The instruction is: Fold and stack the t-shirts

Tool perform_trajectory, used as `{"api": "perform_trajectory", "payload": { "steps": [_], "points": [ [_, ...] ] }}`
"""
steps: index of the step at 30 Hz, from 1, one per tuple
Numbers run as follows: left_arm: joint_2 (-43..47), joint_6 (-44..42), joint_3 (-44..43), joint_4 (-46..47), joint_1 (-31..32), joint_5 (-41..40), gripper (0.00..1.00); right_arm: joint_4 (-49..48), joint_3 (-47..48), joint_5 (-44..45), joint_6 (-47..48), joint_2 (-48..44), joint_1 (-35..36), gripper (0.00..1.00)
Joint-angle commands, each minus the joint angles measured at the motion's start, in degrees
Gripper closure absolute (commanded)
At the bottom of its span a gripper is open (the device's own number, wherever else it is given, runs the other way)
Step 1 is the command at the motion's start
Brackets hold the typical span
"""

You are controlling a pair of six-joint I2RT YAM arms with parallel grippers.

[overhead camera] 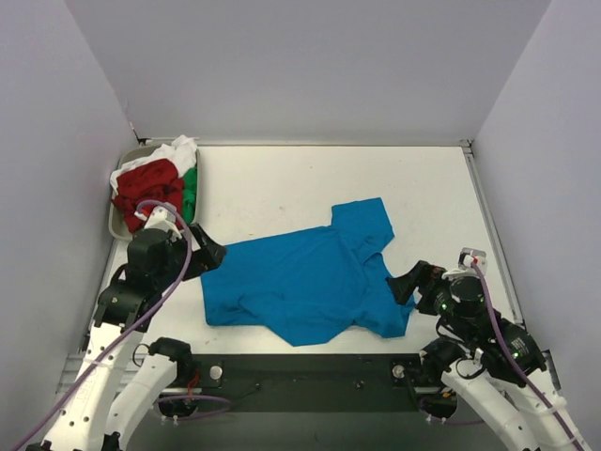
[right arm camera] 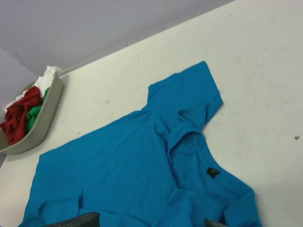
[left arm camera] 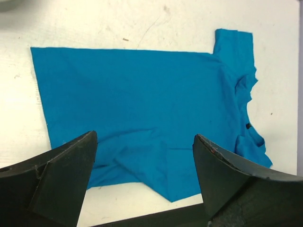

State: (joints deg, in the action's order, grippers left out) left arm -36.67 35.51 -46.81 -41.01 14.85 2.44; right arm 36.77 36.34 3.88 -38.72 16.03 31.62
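Top external shows the blue t-shirt (overhead camera: 300, 282) lying crosswise, hem at the left gripper (overhead camera: 208, 256), collar at the right gripper (overhead camera: 410, 280) (the 2 gape wide, empty).

Place: a robotics lab test cell.
Enclosure: plain pale panels (overhead camera: 300, 66) wall the table (overhead camera: 282, 178) on three sides.
Surface: bare white tabletop, scuffed and speckled.
Rig: left arm (overhead camera: 122, 310) and right arm (overhead camera: 488, 329) mounted on a black base plate (overhead camera: 310, 371) at the near edge, with purple cables (overhead camera: 167, 291) looped along them.
Props: a grey tray (right arm camera: 45, 120) of clothes and one blue t-shirt (overhead camera: 300, 282) spread flat.
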Motion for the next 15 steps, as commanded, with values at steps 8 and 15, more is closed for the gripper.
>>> {"api": "perform_trajectory", "payload": {
  "steps": [8, 15],
  "points": [
    [-9.81, -2.99, -16.12, 3.22, 0.09, -0.95, 0.07, -3.37, 22.36, 10.51, 10.85, 19.71, 0.38, 0.07],
    [-30.37, -1.05, -20.33, 7.26, 0.09, -1.73, 0.07, -5.91, 36.86, 11.26, 10.52, 51.59, -5.23, 0.07]
  ]
}}
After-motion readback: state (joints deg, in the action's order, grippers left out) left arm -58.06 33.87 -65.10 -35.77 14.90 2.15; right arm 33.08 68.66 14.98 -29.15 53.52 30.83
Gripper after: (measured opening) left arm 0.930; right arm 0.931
